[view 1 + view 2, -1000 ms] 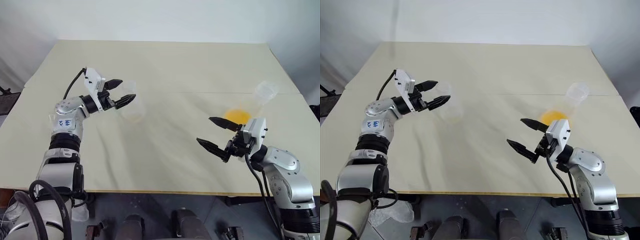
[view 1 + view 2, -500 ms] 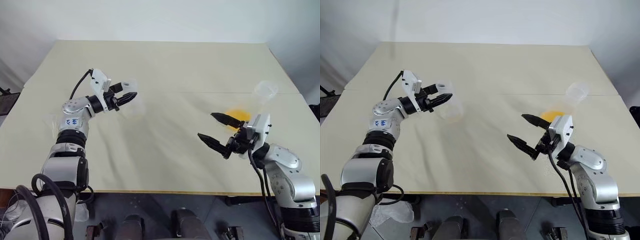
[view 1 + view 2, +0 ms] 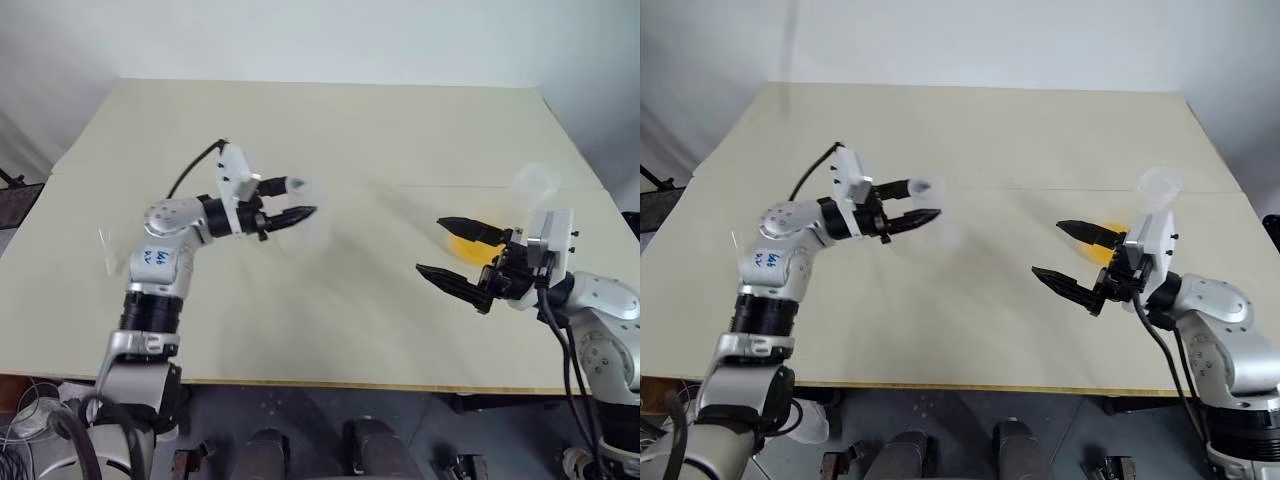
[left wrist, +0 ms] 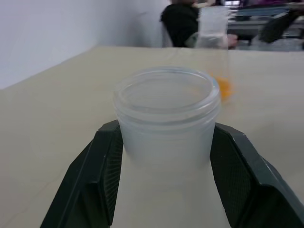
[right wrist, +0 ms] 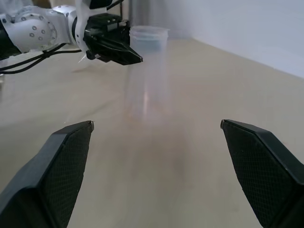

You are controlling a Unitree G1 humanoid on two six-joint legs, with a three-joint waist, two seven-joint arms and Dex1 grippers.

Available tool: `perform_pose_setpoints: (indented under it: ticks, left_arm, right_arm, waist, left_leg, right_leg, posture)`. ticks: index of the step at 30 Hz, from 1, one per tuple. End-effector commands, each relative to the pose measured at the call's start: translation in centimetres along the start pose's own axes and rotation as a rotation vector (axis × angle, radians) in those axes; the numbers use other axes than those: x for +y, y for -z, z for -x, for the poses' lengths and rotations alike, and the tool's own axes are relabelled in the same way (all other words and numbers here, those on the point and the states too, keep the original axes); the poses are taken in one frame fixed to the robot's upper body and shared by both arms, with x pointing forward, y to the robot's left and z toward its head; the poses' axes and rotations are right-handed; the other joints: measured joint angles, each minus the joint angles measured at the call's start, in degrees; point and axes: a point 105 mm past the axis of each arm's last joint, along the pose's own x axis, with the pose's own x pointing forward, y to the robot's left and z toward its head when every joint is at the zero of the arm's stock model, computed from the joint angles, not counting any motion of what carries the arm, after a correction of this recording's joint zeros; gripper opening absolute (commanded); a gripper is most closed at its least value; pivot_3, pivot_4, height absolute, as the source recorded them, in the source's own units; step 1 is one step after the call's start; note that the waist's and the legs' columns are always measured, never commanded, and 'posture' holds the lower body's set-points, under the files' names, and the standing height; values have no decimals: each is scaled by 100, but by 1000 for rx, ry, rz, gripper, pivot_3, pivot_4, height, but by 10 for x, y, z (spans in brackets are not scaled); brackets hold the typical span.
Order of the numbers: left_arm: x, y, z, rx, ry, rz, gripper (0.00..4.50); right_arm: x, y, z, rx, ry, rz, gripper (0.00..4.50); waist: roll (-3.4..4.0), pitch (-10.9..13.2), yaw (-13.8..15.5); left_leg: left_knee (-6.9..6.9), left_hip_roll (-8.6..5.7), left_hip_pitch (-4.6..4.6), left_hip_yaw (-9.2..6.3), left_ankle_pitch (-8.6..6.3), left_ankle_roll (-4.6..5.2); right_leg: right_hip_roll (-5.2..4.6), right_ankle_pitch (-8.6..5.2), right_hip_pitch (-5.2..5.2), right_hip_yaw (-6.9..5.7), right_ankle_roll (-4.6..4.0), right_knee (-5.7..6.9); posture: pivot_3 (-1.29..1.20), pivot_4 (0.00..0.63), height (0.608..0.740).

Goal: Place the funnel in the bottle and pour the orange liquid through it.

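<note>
Barely started tbh. Left claw (image 3: 296, 214) clamped round the neck of the bottle (image 4: 167, 118), carrying it off the counter (image 3: 380, 130). Right claw (image 3: 452, 251) gaping wide, empty. Orange liquid (image 3: 470, 243) just behind it. Funnel not fitted, nothing poured.

The bottle (image 4: 167, 128) is frosted, translucent plastic with a smooth rim. The worktop (image 3: 330, 130) looks matt and cream. The end effector fingers (image 4: 237, 166) are black, finely textured.

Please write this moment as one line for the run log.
left gripper: shut on bottle neck, upright | right gripper: open, holding nothing | orange liquid: in clear cup on table
</note>
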Motion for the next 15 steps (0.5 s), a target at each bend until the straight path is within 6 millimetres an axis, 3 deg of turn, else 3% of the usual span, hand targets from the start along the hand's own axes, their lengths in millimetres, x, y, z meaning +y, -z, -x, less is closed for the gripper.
perform_pose_setpoints:
  ticks: [1,9,15]
  left_arm:
    - [-12,-13,-12,-22,12,-21,2348]
    - [-38,5,-25,19,88,7,2348]
    - [-42,10,-29,9,87,44,2348]
  right_arm:
    - [-1,-8,8,3,-38,2,4500]
    - [-7,-12,7,0,-20,27,4500]
    - [2,-11,7,-9,-5,8,4500]
  waist:
    - [0,0,2]
    - [0,0,-28]
    - [0,0,8]
  left_leg:
    - [1,0,2,0,0,0]
    - [0,2,6,4,-1,2]
    - [0,2,5,3,-1,2]
  right_leg:
    - [1,0,4,0,0,-3]
    - [7,0,5,1,0,-2]
    - [5,0,6,0,0,-6]
  posture:
    - [0,150,740]
    - [0,150,740]
    - [0,150,740]
